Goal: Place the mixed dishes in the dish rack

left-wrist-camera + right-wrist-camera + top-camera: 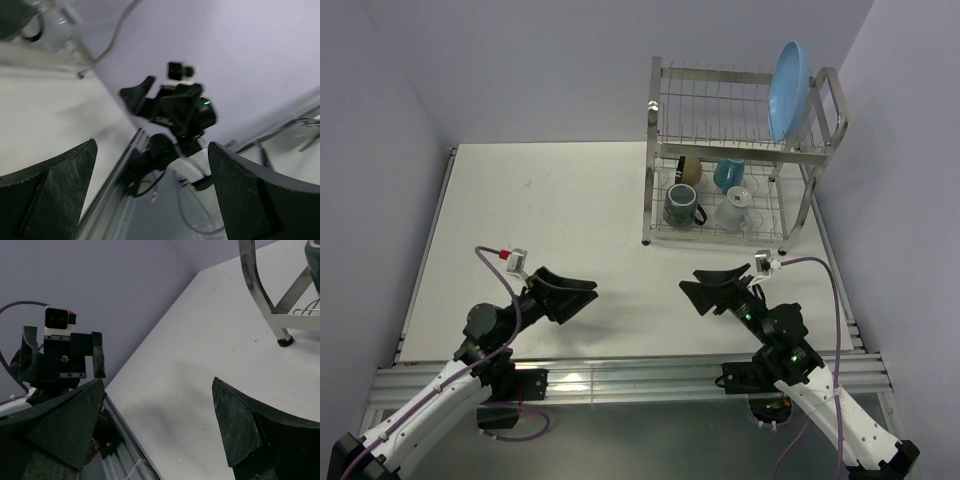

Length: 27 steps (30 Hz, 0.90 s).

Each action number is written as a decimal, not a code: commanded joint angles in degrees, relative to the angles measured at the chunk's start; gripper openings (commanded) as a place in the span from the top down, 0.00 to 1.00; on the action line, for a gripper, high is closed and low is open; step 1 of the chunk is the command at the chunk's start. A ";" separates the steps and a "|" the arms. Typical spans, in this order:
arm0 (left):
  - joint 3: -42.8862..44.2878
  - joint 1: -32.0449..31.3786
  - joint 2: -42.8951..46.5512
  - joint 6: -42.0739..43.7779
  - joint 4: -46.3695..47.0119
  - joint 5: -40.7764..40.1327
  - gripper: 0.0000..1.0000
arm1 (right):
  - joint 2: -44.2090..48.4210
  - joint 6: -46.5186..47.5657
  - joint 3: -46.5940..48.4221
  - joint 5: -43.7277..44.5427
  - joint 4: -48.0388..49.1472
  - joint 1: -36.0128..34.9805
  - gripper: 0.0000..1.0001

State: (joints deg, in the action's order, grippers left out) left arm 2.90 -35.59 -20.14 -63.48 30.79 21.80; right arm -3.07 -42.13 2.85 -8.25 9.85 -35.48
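Observation:
The dish rack [740, 150] stands at the table's back right. A light blue plate [788, 90] stands on edge in its upper tier. The lower tier holds a dark mug [682, 205], a white mug [733, 208], a light blue mug [728, 174] and a tan mug [690, 168]. My left gripper [588, 296] hovers open and empty over the near table, pointing right. My right gripper [692, 288] faces it, open and empty, below the rack's front left corner. Bare table lies between the right fingers [240, 425], and a rack leg [280, 315] shows beyond them.
Purple walls close in the white table [550, 220] on the left, back and right. A metal rail [620, 375] runs along the near edge by the arm bases. The left wrist view looks across at the right arm [182, 110]; the right wrist view shows the left gripper [60, 352].

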 commanded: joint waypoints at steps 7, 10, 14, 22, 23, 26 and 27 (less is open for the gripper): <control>-13.09 0.17 2.30 -15.26 28.71 0.08 0.01 | 20.29 0.65 1.27 7.79 -18.42 -0.02 0.02; -14.23 0.17 3.70 -16.68 30.49 -0.80 0.01 | 19.15 0.12 3.12 11.84 -25.11 -0.02 0.02; -14.58 0.26 6.34 -16.94 28.02 -1.15 0.01 | 19.77 -2.07 2.60 13.95 -26.63 -0.02 0.02; -14.50 0.17 9.16 -16.94 24.59 -0.71 0.01 | 20.03 -2.08 4.09 17.30 -27.95 -0.02 0.01; -14.58 0.26 9.24 -16.85 24.41 -0.62 0.01 | 20.03 -2.08 4.18 17.39 -27.95 -0.02 0.01; -14.59 0.17 8.81 -16.50 24.06 -0.44 0.01 | 20.12 -2.17 4.00 17.13 -27.95 -0.11 0.01; -14.50 0.26 8.63 -16.32 24.23 -0.36 0.01 | 20.12 -2.25 3.74 17.04 -27.78 -0.02 0.02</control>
State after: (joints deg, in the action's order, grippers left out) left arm 2.83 -35.59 -11.51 -80.09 54.48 21.12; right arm -0.30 -44.07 4.29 7.25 -18.33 -35.48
